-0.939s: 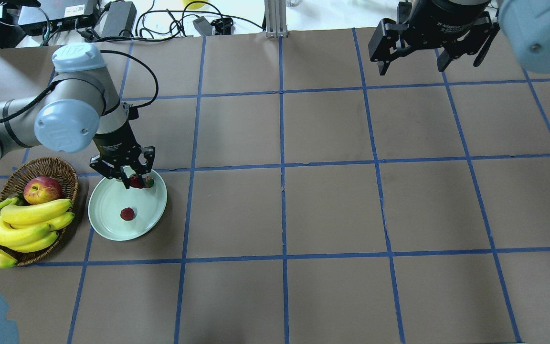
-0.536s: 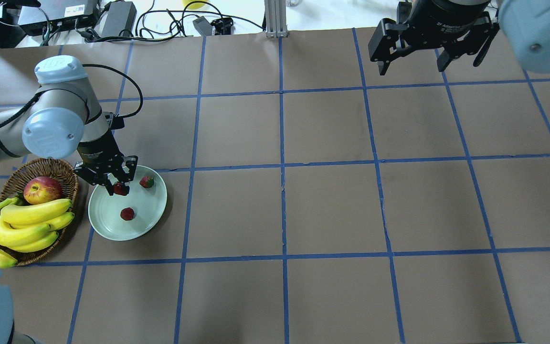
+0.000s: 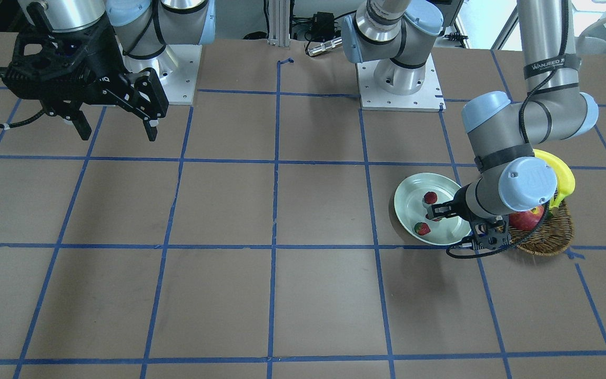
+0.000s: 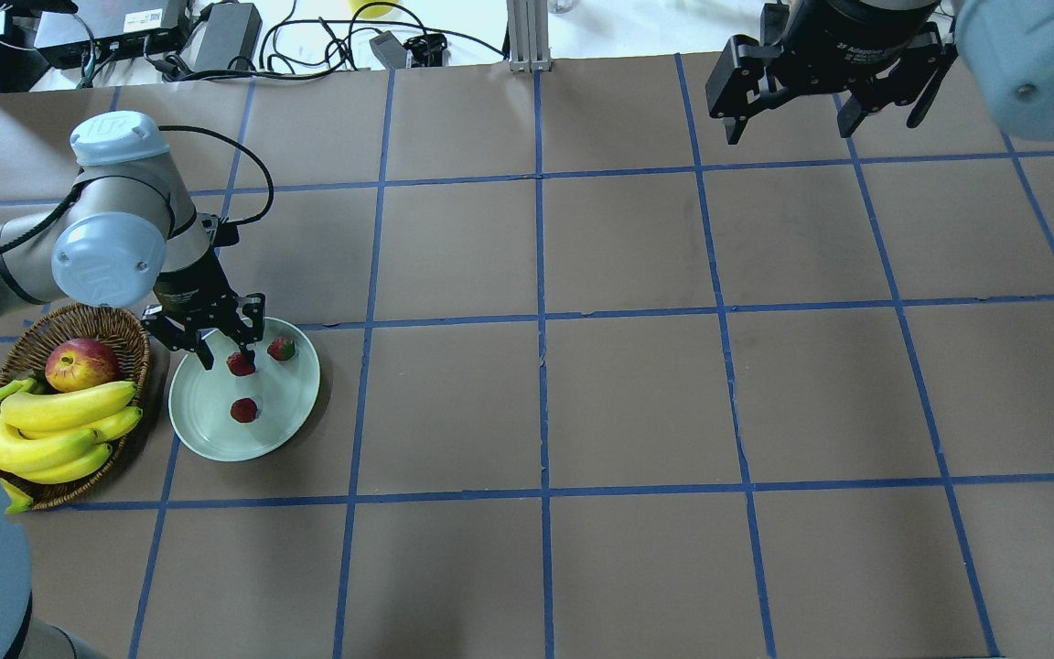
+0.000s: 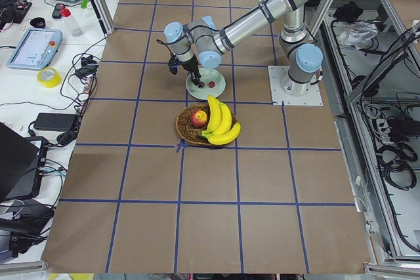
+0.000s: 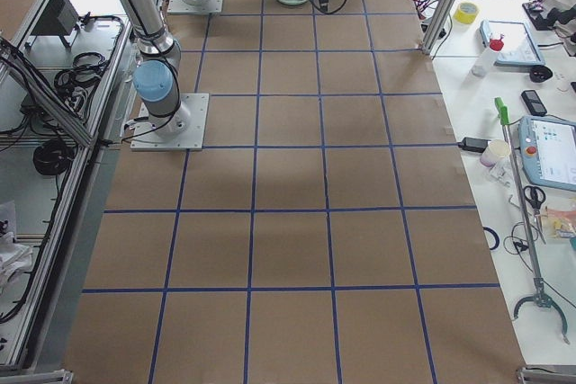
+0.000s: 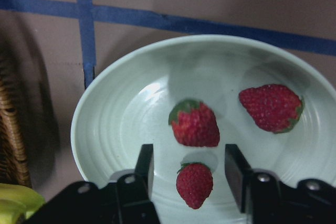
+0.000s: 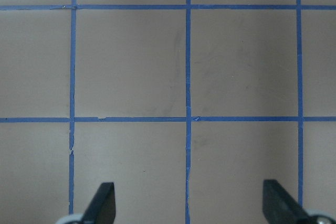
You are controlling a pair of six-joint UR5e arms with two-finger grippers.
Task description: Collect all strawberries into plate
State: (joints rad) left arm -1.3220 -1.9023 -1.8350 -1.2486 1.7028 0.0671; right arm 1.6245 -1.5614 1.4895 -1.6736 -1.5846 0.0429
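Note:
All three strawberries lie in the pale mint-green plate (image 4: 207,423), which stands near the table's left side. One strawberry (image 7: 194,184) lies between the fingers of my left gripper (image 7: 190,174), with a gap on each side. The other two strawberries (image 7: 195,124) (image 7: 270,107) lie just beyond it. From overhead they show as three strawberries (image 4: 241,364) (image 4: 282,349) (image 4: 244,410). My left gripper (image 4: 228,357) is open and low over the plate's far half. My right gripper (image 4: 824,119) is open and empty, high over the far right of the table (image 8: 190,205).
A brown wicker basket (image 4: 79,318) stands right beside the plate on its left, with a red-yellow apple (image 4: 80,363) and a bunch of bananas (image 4: 60,426) in it. Cables and power bricks (image 4: 225,32) lie beyond the table's far edge.
My left gripper carried a strawberry from the plate's far rim toward the plate's middle-left. It then opened, and the strawberry now lies on the plate. The right arm has not moved.

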